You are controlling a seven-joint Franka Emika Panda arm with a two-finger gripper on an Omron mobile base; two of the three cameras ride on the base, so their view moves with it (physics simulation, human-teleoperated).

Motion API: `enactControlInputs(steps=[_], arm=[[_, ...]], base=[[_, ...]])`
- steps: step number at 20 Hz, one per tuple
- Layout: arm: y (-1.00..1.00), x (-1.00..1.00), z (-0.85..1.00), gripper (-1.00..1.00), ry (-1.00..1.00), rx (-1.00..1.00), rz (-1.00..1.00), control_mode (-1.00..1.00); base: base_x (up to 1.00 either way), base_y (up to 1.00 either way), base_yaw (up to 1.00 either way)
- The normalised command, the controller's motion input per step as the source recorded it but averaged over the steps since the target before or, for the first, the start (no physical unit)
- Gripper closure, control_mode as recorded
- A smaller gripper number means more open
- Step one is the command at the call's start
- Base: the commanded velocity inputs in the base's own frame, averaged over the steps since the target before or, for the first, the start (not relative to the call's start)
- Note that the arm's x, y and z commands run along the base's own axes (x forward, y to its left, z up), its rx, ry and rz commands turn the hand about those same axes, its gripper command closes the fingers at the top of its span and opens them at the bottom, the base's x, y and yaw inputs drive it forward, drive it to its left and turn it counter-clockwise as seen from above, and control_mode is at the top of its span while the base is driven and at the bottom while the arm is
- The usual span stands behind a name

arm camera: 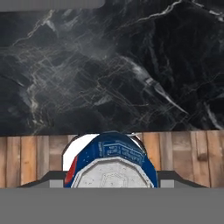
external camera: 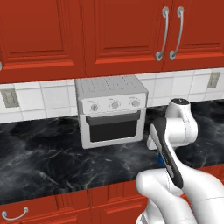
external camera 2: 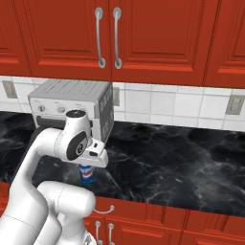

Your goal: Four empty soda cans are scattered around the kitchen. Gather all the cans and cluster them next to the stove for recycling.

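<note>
My tool (arm camera: pixel 112 186) grips the blue soda can (arm camera: pixel 111 164) at the countertop's (arm camera: pixel 109 65) front edge, right of the toaster oven (external camera: pixel 111 111).

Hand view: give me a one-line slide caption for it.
Pincer shut on the blue soda can, looking down past its silver top to black marbled countertop and wooden floor.

We see even, flat rendered light with no clear source. The countertop (external camera: pixel 52 162) shows pale veins but no glare, and the toaster oven (external camera: pixel 111 111) casts only a faint shadow. Textures look soft and coarse, blurriest in the hand view.
</note>
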Motion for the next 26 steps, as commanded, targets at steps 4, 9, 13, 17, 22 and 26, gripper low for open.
enactControlInputs(steps=[4,9,13,17,22,26], arm=[[0.00,0.00,0.00,1.00,0.00,0.00,0.00,1.00],[0.00,0.00,0.00,1.00,0.00,0.00,0.00,1.00],[0.00,0.00,0.00,1.00,0.00,0.00,0.00,1.00],[0.00,0.00,0.00,1.00,0.00,0.00,0.00,1.00],[0.00,0.00,0.00,1.00,0.00,0.00,0.00,1.00],[0.00,0.00,0.00,1.00,0.00,0.00,0.00,1.00]], base=[[-0.55,-0.37,-0.08],[-0.65,-0.63,-0.32],[-0.48,-0.71,-0.51],[-0.36,-0.69,-0.55],[-0.26,-0.70,-0.59],[-0.18,-0.69,-0.61]])
